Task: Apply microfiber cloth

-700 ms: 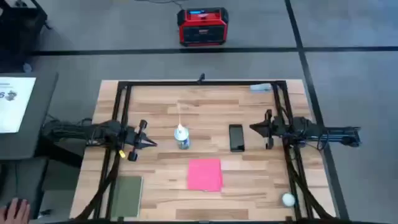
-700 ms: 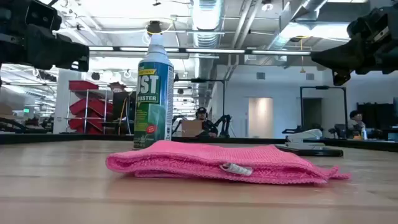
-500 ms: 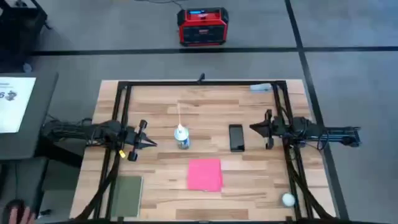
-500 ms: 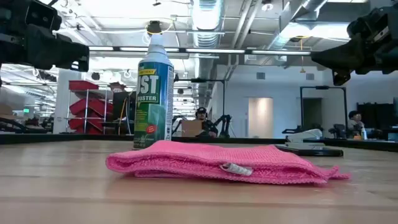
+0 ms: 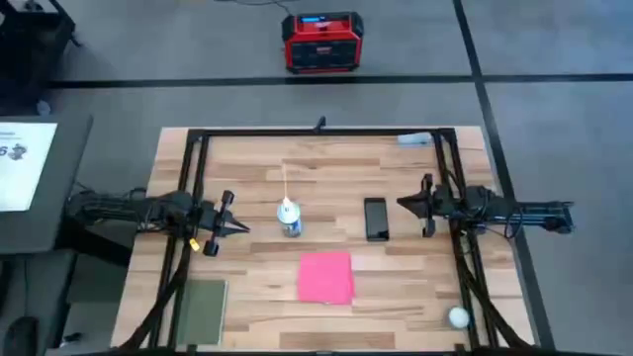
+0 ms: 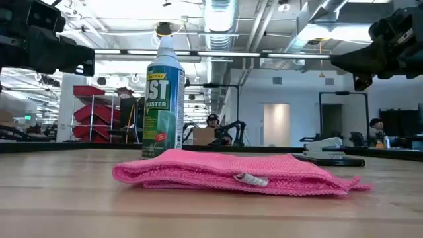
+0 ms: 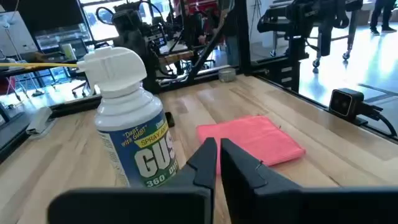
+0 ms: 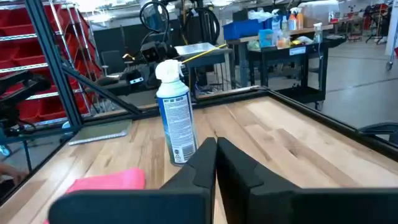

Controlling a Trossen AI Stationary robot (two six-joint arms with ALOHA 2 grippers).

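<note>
microfiber cloth (image 5: 325,277): pink, folded flat on the desk (image 5: 396,287), untouched, toward its front edge between both arms. low view alone shows a small tag at its fold. spray can (image 5: 288,220) upright just behind; black phone (image 5: 376,219) beside. left pincer (image 5: 237,226) and right pincer (image 5: 404,205): raised, well apart from cloth, fingers pressed together, holding nothing.

Both arms are dark, slender and tubular with black cabling along them. The left gripper (image 5: 237,226) ends in two black wedge-shaped fingers (image 7: 205,163); a small yellow mark sits just behind it. The right gripper (image 5: 404,204) has matching black tapered fingers (image 8: 204,165) on a wide flat black carriage.
</note>
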